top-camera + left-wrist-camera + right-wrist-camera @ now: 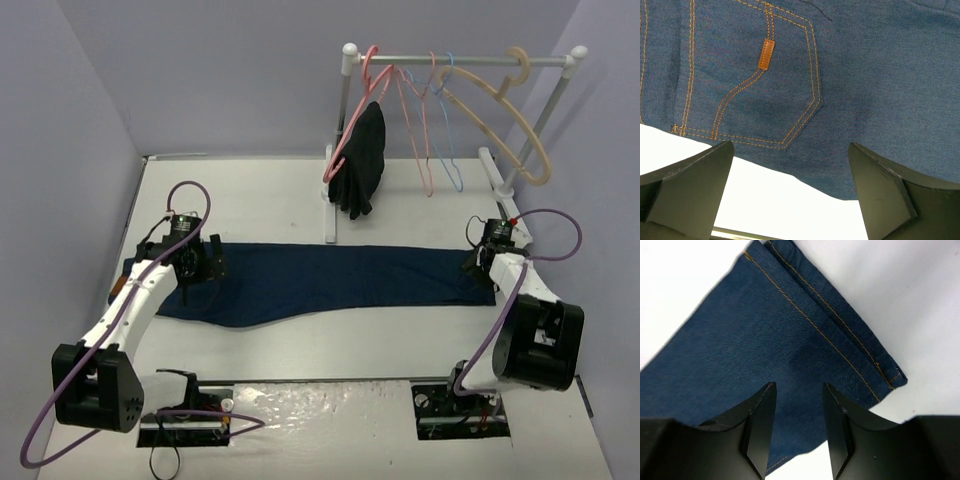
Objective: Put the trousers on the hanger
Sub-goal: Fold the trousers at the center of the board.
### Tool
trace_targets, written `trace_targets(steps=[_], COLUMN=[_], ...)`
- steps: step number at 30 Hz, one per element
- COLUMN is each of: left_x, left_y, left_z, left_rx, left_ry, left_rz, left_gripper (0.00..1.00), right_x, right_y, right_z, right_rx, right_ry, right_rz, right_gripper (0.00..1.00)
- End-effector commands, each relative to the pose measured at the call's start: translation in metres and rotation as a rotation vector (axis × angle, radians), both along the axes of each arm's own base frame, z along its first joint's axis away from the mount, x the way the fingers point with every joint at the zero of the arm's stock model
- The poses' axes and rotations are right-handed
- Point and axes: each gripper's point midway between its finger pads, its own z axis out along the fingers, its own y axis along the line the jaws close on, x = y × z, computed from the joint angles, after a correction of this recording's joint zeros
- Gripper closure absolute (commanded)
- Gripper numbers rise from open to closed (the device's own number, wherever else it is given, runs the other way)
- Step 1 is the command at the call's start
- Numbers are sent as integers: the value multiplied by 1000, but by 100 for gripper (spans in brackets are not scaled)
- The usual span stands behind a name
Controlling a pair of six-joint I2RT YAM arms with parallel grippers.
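Across the middle of the white surface (280, 195) the trousers (340, 280) lie flat, stretched left to right. Their waist end is under my left hand (195, 268) and their hem is under my right hand (478, 262).

My left hand hangs over the back pocket and its small brown patch (766, 54). Its fingers are spread wide and hold nothing, and the near edge of the denim and bare white show between them. My right hand is over the leg end with a narrower gap between its fingers. Cloth shows in that gap, but nothing is pinched.

At the far right a white rail (470, 60) stands on the surface. It carries the hanger (457, 183), thin and light blue, between pink hangers (412, 125) and a thick beige hanger (538, 160). A black garment (365, 160) hangs at the rail's left end. Pale lilac walls (200, 70) close in the left, far and right sides.
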Motion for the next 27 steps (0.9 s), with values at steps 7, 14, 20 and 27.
trace_targets(steps=[7,14,20,27], left_x=[11,0,-22,-40], left_y=[-6,-28,-31,25], left_z=[10,-33,-85,-101], left_rx=[-16,-76,-103,-110], left_ry=[-41,137,372,478], left_rz=[-30,-37,50,249], left_gripper=[3,3,3,3], right_x=[23,55,60,53], right_y=[-24,-26,-34,-50], right_z=[-41,-43,-39,-59], right_rx=[33,65,32,40], right_ry=[99,60,56,92], right_rz=[64,93,94,55], right_gripper=[61,61,61,61])
